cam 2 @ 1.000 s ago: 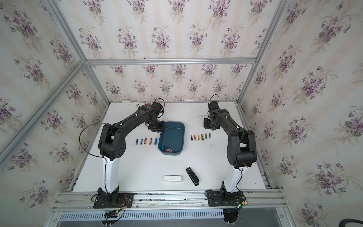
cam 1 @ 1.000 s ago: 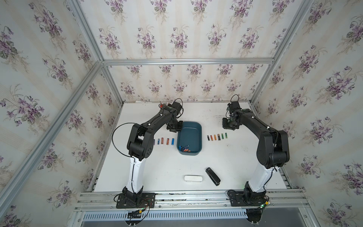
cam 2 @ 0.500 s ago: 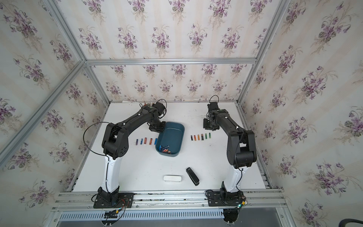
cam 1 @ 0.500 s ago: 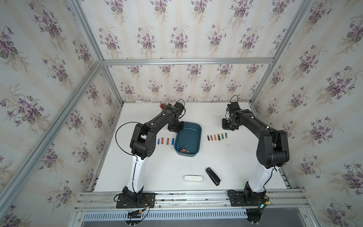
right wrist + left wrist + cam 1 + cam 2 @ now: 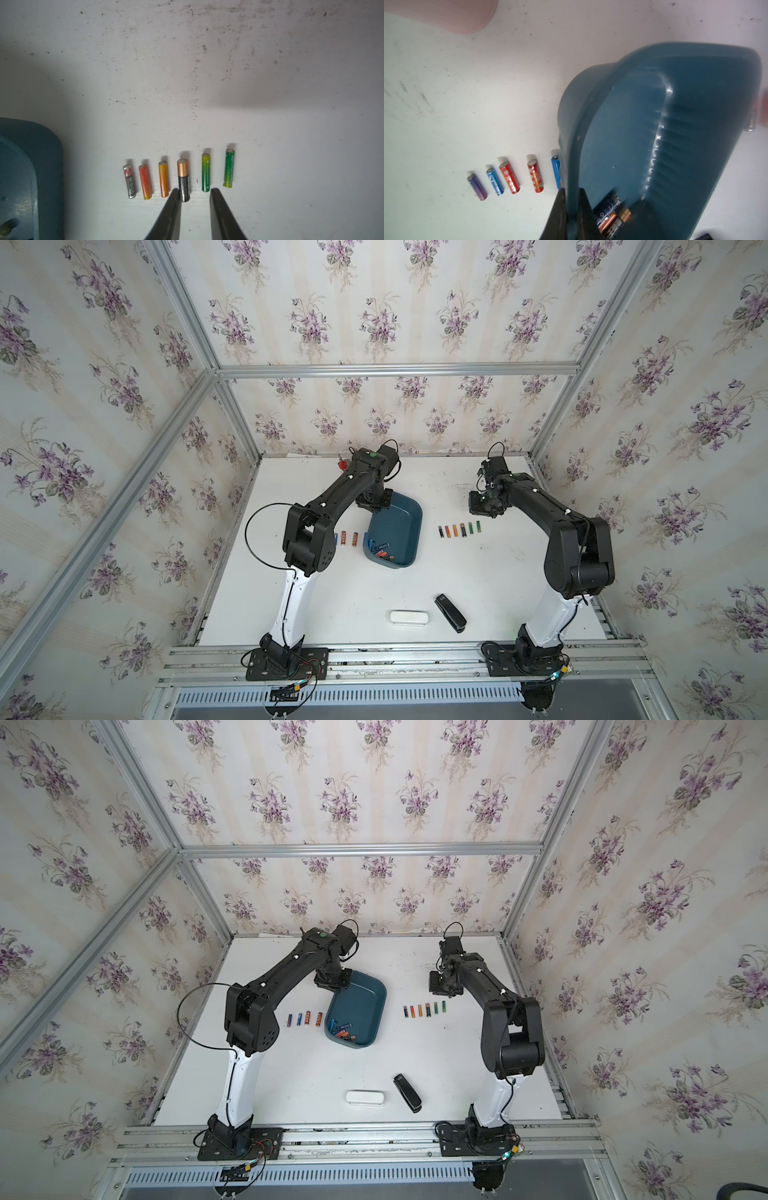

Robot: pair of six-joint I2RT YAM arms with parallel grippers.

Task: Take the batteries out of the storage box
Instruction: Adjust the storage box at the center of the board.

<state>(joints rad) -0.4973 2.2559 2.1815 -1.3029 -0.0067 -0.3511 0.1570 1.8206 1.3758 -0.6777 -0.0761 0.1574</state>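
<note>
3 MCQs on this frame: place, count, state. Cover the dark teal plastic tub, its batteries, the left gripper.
1. Where in the dark teal plastic storage box do the batteries inside lie?
A) end nearest the arm bases
B) far end
C) spread evenly
2. How many batteries are in the row on the box's right-arm side?
A) four
B) six
C) eight
3. The left gripper is:
A) open over the table
B) shut on the box's rim
C) shut on a battery
Key: 1A, clustered at the near end in both top views; 2B, the right wrist view shows six; 3B, it pinches the wall in the left wrist view.
</note>
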